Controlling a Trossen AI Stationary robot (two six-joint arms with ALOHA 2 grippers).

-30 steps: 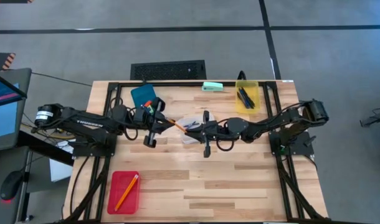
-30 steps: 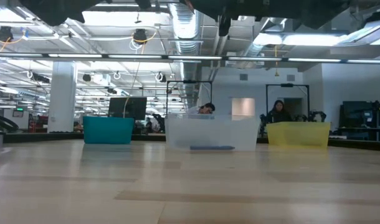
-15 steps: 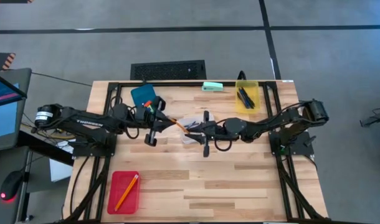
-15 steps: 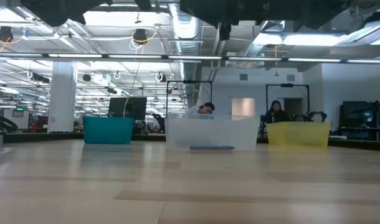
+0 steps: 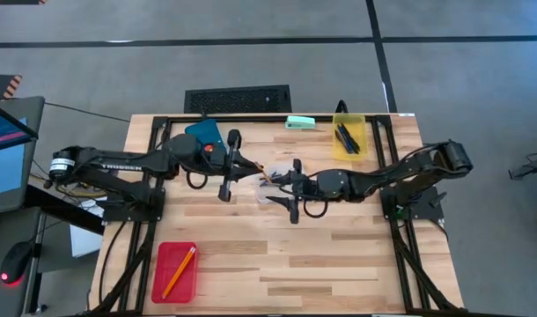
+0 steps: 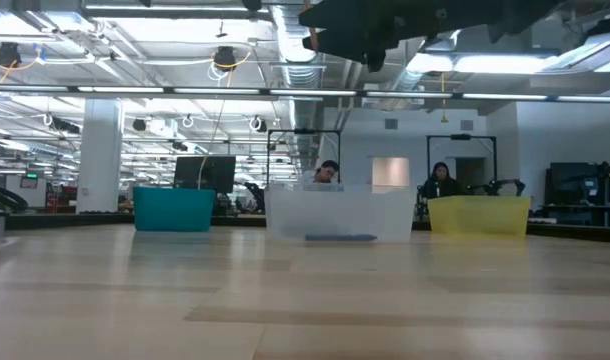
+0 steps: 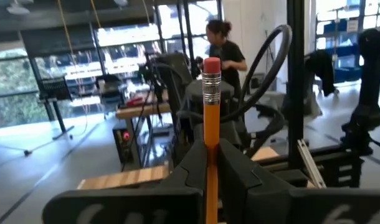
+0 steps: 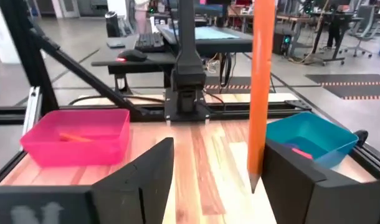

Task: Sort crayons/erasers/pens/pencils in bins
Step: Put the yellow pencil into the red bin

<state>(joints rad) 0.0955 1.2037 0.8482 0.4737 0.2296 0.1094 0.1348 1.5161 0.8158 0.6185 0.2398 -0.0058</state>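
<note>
High view leaves the hand-over blurred: above the table (image 5: 339, 255), over the clear bin (image 5: 270, 180), both arms' dark links hide most of the pencil (image 7: 211, 134). The left gripper (image 7: 209, 163) is pressed together on the pencil's shaft, eraser end pointing away from it. The right gripper (image 8: 218, 165) stands spread, the sharpened tip hanging between its fingers (image 8: 143, 171), touching neither. Orange shaft, silver ferrule, red eraser.

pencil (image 8: 260, 93) upper end cut off by right wrist frame edge, clear bin (image 5: 270, 180) mostly hidden under both grippers, blue bin (image 5: 203, 136) contents too small to identify
</note>
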